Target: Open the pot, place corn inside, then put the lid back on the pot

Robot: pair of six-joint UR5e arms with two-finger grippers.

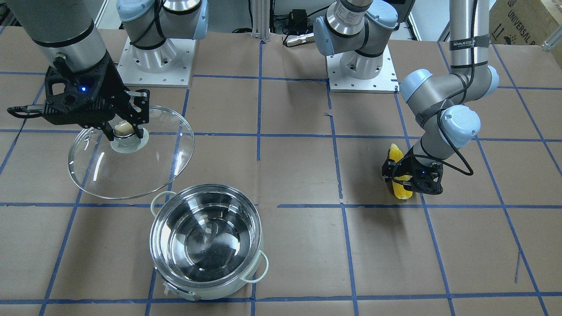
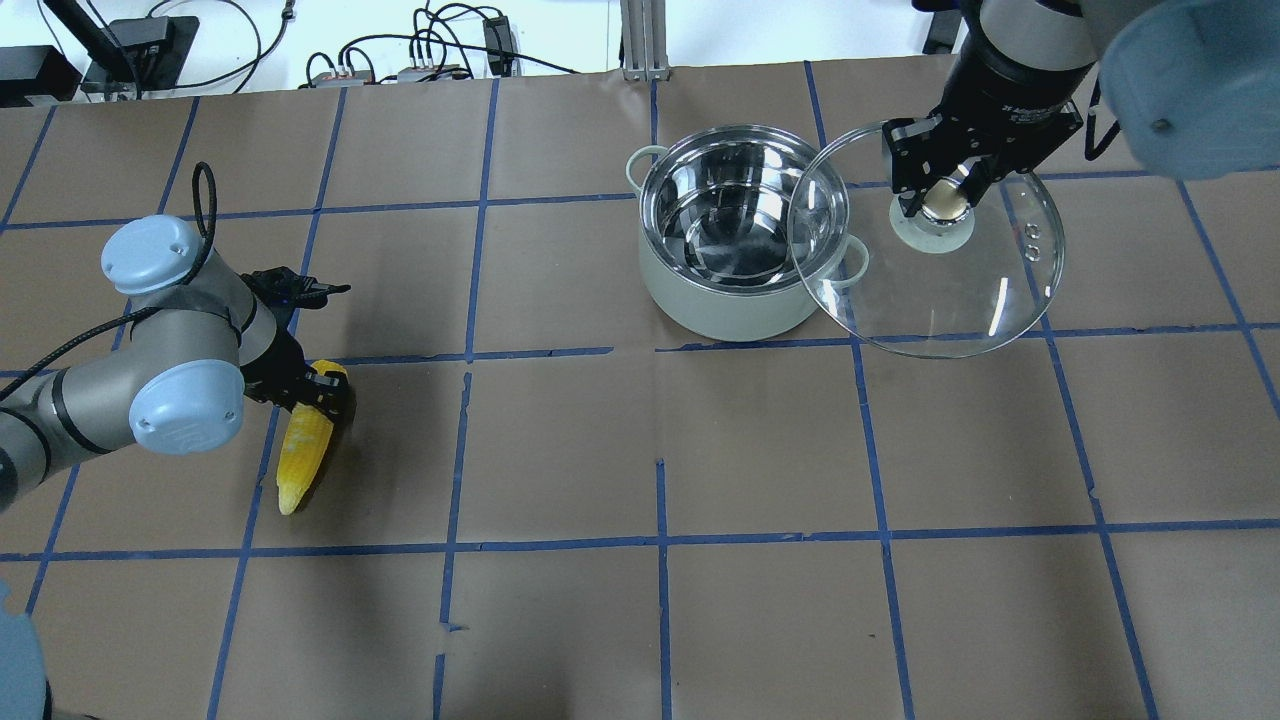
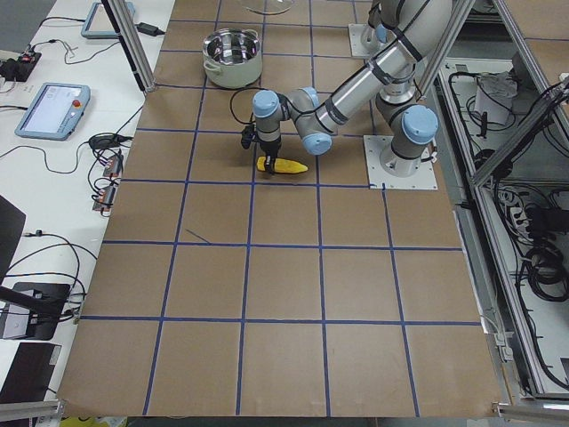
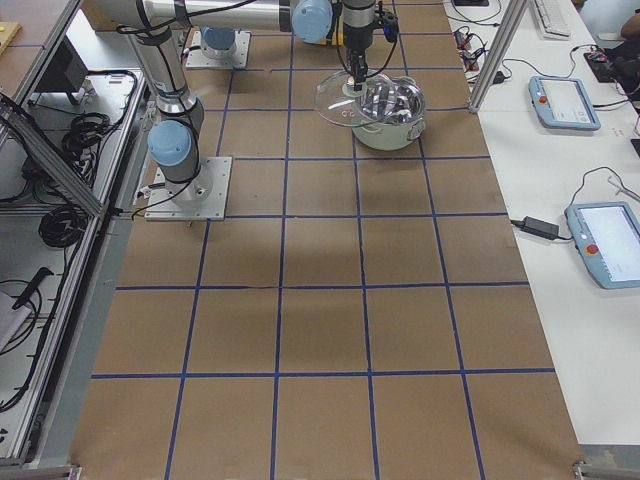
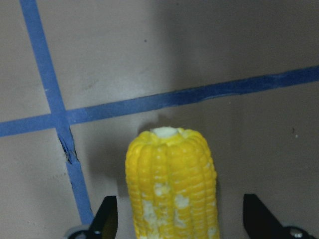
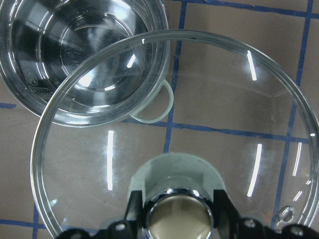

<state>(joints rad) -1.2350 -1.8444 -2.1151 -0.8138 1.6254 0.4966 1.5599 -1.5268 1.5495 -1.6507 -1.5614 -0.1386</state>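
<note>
At upper left of the frame, the right gripper (image 1: pixel 124 129) clamps the pale knob (image 1: pixel 123 128) of the lid (image 1: pixel 131 171), which hangs tilted above the table (image 1: pixel 298 175). Just below it, at lower centre-left, the pot (image 1: pixel 206 239) stands open and empty. At mid-right, the left gripper (image 1: pixel 406 177) sits down over the corn (image 1: pixel 401 192); its jaws are hidden.

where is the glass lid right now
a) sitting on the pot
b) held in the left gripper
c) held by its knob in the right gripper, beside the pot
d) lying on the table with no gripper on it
C: the right gripper is shut on the knob of the lid, which is off to one side of the open pot.
</note>
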